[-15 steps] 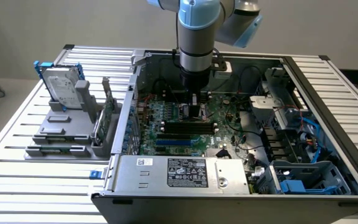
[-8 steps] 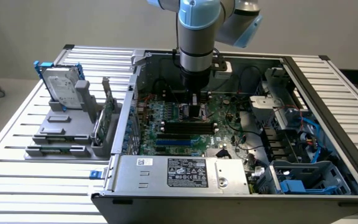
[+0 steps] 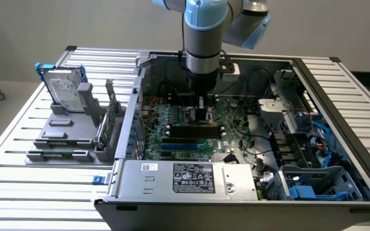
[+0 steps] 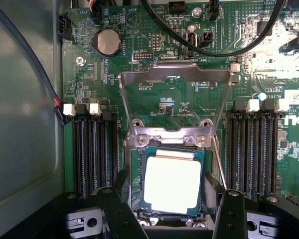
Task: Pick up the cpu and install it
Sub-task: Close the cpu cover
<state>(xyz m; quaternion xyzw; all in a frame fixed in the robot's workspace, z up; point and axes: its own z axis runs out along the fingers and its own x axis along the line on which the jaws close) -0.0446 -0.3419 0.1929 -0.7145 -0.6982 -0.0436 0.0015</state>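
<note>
Glossy silvery metal on cpu (image 4: 172,185)

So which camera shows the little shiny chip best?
The wrist view. It looks straight down on the cpu, so its pale silvery square top shows, lying in the socket. In the exterior view the gripper stands over that spot and hides the chip.

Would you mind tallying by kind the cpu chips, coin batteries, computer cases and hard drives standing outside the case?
cpu: 1
coin battery: 1
computer case: 1
hard drive outside the case: 1
Total: 4
</note>
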